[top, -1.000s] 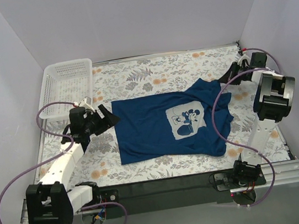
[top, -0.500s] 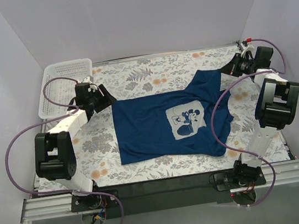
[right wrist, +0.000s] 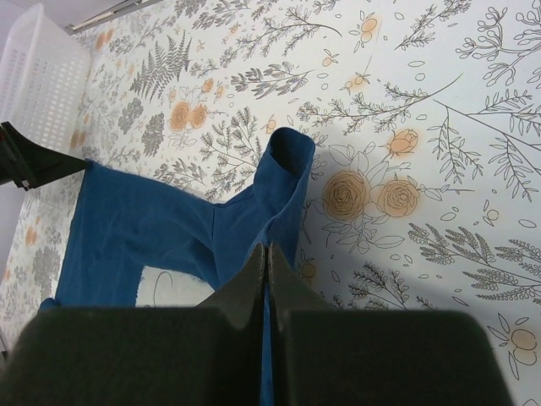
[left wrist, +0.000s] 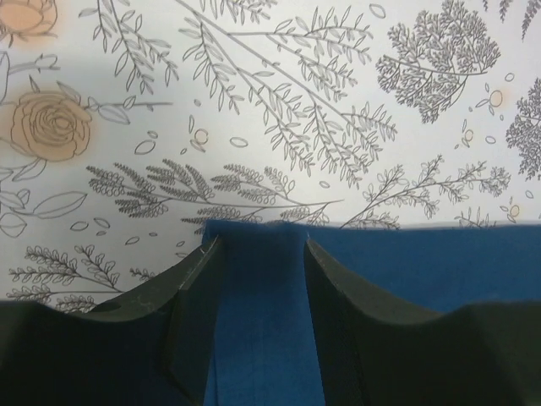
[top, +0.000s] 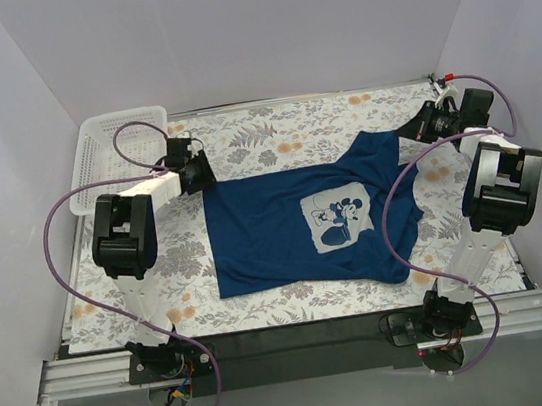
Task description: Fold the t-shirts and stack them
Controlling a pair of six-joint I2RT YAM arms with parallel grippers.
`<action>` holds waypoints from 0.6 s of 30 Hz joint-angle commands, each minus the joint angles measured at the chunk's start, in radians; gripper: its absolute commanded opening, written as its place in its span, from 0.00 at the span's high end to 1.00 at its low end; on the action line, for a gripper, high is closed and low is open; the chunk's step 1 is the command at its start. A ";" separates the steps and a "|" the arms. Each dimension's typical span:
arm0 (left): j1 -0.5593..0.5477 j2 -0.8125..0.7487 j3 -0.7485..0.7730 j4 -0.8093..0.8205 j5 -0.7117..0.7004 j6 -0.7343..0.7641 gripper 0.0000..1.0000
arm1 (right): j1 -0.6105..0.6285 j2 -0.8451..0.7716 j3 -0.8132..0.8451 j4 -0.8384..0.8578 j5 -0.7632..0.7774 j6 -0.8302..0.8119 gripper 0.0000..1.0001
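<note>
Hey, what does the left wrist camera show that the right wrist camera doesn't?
Only the left wrist view shows how the left gripper stands: jaws apart, either side of a flat corner of the t-shirt. Only the right wrist view shows the right gripper shut on a raised fold of the shirt, the white basket at the far corner, and part of the pale chest graphic. Both show the navy shirt on the floral table cover.
</note>
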 commanded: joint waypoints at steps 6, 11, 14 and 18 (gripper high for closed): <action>-0.036 0.031 0.084 -0.091 -0.175 0.084 0.64 | -0.004 -0.007 -0.011 0.038 -0.027 -0.018 0.99; -0.056 0.011 0.087 -0.097 -0.249 0.104 0.63 | -0.004 -0.004 -0.014 0.037 -0.025 -0.021 0.99; -0.064 0.012 0.096 -0.097 -0.272 0.120 0.61 | -0.004 -0.001 -0.014 0.038 -0.027 -0.018 0.99; -0.064 0.044 0.120 -0.112 -0.278 0.133 0.60 | -0.004 -0.001 -0.012 0.037 -0.025 -0.019 0.99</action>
